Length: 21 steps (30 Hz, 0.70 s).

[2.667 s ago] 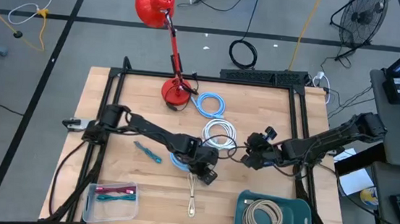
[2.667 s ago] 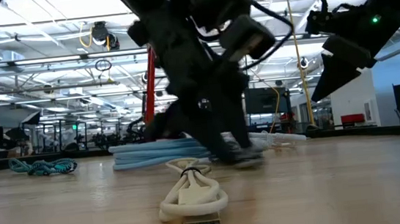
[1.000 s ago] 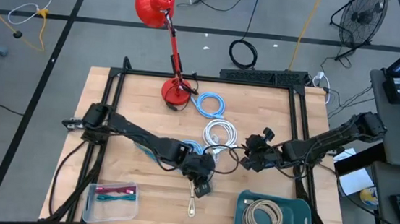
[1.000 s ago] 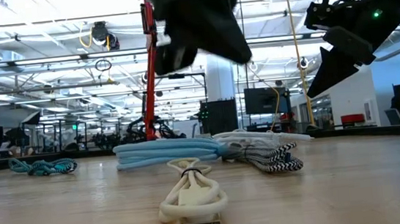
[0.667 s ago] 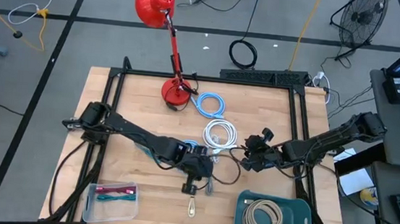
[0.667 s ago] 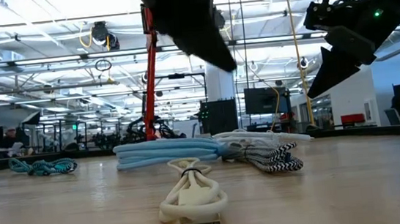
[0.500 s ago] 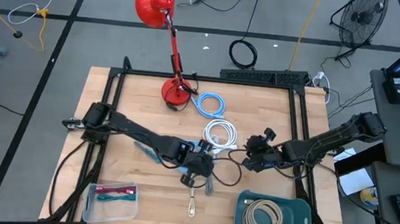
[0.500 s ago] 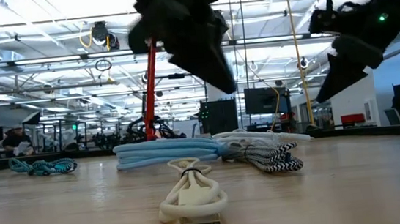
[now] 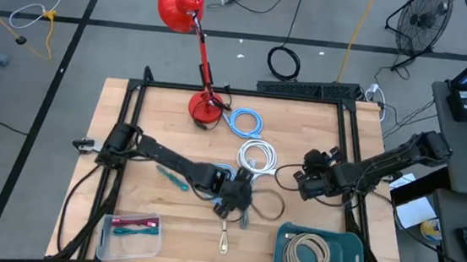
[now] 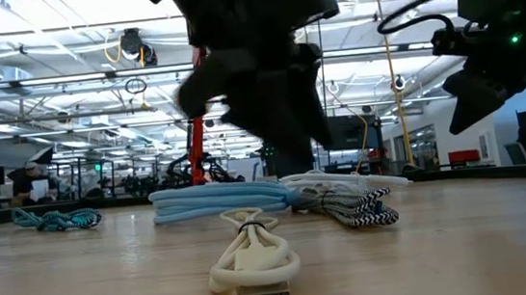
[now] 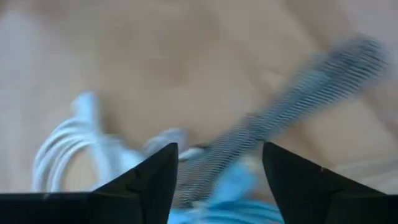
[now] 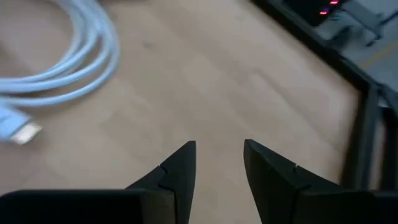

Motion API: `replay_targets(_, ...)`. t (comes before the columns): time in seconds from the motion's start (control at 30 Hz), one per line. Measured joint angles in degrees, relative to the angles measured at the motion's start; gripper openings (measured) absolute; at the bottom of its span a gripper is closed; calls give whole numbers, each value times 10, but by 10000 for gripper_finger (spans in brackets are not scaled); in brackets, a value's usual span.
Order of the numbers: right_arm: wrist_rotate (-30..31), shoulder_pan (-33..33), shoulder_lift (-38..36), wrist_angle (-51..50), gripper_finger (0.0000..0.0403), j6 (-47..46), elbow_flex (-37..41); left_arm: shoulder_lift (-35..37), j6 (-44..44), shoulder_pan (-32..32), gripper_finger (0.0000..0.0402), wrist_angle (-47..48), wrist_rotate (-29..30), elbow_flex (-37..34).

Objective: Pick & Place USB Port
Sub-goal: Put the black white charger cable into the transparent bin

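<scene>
Left tool (image 9: 240, 198), spread wide and empty above the striped cable (image 10: 361, 206) at tabletop (image 9: 149, 132) center, could snag neighboring coils.

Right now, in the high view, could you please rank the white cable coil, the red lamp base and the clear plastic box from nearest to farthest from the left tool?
1. White cable coil, just beyond the left tool.
2. Clear plastic box, front-left corner.
3. Red lamp base, far edge.

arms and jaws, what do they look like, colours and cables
Both arms are dark, nearly black, jointed links. The left arm and right arm carry thin black cables. Each gripper ends in two dark, tapered jaws, seen in the wrist views. A small green light shows on the right arm in the low view.
</scene>
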State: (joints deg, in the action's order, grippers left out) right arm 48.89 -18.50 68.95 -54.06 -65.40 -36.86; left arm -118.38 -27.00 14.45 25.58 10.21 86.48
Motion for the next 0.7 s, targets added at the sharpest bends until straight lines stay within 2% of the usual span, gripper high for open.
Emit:
replay_targets(0.17, 6, 17, -38, -21, 128, -5, 6, -4, -86, 35, 241, 28, 39, 1)
replay_targets(0.3, 5, 33, -77, 20, 128, 16, 35, -9, -120, 46, 228, 52, 108, 12)
replay_targets(0.43, -9, 45, -112, 69, 128, 32, 76, -13, -21, 27, 210, 48, 104, 55)
replay_targets(0.53, -33, 50, -132, 85, 128, 33, 99, -13, 47, 11, 193, 29, 75, 86)
replay_targets(0.6, -44, 50, -142, 92, 128, 33, 110, -14, 92, 7, 180, 42, 69, 114)
replay_targets(0.7, -55, 50, -152, 97, 128, 36, 115, -13, 192, -1, 160, 65, 26, 154)
